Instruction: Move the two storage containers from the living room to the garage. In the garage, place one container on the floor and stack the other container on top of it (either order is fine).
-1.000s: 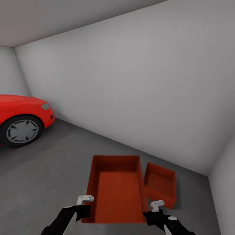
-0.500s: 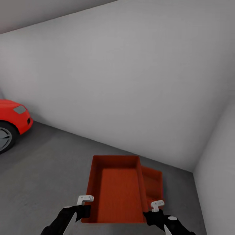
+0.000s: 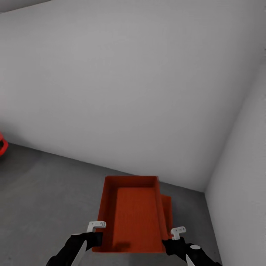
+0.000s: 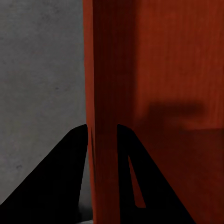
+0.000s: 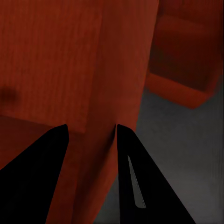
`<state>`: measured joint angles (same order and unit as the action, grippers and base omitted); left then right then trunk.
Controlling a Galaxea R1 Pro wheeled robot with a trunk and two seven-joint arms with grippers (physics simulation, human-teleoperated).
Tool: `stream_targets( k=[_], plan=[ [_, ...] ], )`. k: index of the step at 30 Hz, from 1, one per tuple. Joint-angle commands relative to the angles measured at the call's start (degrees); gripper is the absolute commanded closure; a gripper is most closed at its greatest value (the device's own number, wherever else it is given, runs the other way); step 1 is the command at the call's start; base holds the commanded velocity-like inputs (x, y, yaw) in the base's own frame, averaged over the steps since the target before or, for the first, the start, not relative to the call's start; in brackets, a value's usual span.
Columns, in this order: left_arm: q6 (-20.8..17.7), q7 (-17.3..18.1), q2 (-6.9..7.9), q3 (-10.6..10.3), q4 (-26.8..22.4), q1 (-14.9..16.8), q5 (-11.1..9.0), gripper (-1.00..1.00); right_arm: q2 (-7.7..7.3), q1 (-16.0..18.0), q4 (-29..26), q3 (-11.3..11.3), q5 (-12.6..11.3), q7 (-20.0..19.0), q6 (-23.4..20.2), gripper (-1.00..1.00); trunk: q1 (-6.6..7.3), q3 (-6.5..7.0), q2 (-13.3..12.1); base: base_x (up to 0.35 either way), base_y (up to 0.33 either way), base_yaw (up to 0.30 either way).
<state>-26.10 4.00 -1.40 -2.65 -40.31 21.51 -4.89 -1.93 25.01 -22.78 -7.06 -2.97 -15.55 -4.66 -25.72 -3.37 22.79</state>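
I hold one orange-red storage container level in front of me, above the garage's dark grey floor. My left gripper is shut on its left wall, which shows pinched between the black fingers in the left wrist view, gripper. On the opposite wall my right gripper is shut as well, gripper. The second storage container rests on the floor beneath, mostly hidden by the held one, with its right part sticking out; its rim lies just past the held wall.
Plain white walls meet in a corner just beyond the containers, and the right wall runs close by. A sliver of a red car sits at the far left edge. Open concrete floor stretches to the left.
The whole view has swung to the right, sliding the red car almost out at the left. The held container now covers more of the one on the floor. Both grips are unchanged.
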Motion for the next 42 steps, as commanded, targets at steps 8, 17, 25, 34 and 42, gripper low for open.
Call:
stream_targets(
  k=[8,17,25,34,42],
  plan=[
    [3.42,-0.31,-1.06,0.02,-0.15,0.03,-0.03,1.00,1.22,0.03,0.11,0.47,0.68,-0.18,-0.34,1.00,-0.07,-0.60,0.13,0.324,-0.001,-0.232],
    [3.42,-0.31,-1.06,0.04,-0.13,0.03,-0.10,1.00,1.22,0.03,0.11,0.47,0.68,-0.18,-0.35,1.00,-0.07,-1.12,0.13,0.188,0.000,-0.232],
    [3.47,-0.31,-1.06,0.09,-0.16,0.03,-0.12,1.00,1.22,0.03,0.11,0.47,0.70,-0.18,-0.35,1.00,-0.07,-1.59,0.13,0.007,0.000,-0.234],
    [3.51,-0.31,-1.14,0.06,-0.13,0.03,-0.12,1.00,1.22,0.03,0.11,0.47,0.76,-0.18,-0.33,1.00,-0.07,-2.10,0.13,0.053,0.000,-0.234],
    [3.48,-0.31,-1.07,0.07,-0.12,0.03,-0.12,1.00,1.22,0.03,0.11,0.39,0.99,-0.33,-0.35,1.00,-0.07,-2.40,0.13,0.307,0.000,-0.132]
  ],
)
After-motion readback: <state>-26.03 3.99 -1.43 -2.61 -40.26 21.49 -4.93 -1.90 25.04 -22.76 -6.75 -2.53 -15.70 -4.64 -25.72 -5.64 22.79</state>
